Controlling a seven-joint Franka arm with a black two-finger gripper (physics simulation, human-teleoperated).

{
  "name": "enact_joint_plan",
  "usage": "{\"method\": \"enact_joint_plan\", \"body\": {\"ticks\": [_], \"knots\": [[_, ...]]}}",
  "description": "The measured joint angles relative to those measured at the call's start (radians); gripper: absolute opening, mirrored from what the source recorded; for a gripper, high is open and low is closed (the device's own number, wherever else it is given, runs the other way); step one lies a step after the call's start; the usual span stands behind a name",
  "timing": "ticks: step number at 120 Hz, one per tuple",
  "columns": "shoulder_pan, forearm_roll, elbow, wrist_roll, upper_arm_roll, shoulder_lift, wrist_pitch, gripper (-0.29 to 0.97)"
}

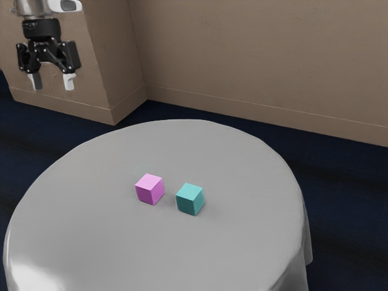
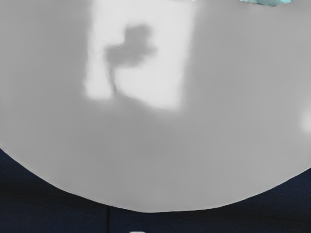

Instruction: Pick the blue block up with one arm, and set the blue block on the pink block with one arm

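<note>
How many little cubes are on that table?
2. The pink block is near the middle of the table; the blue block is beside it, toward the exterior view's right, not touching.

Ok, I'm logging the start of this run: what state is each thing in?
Gripper: open, empty, raised high.
Blue block: flat on the table, not held.
Pink block: flat on the table, nothing on top, a small gap from the blue block.
</note>
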Motion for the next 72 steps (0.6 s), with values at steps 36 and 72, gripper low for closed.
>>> {"method": "enact_joint_plan", "body": {"ticks": [36, 72], "knots": [[-0.109, 0.003, -0.014, -0.038, -0.054, 0.283, 0.396, 0.68], [-0.127, 0.118, -0.151, -0.156, -0.189, 0.433, 0.751, 0.68]]}}
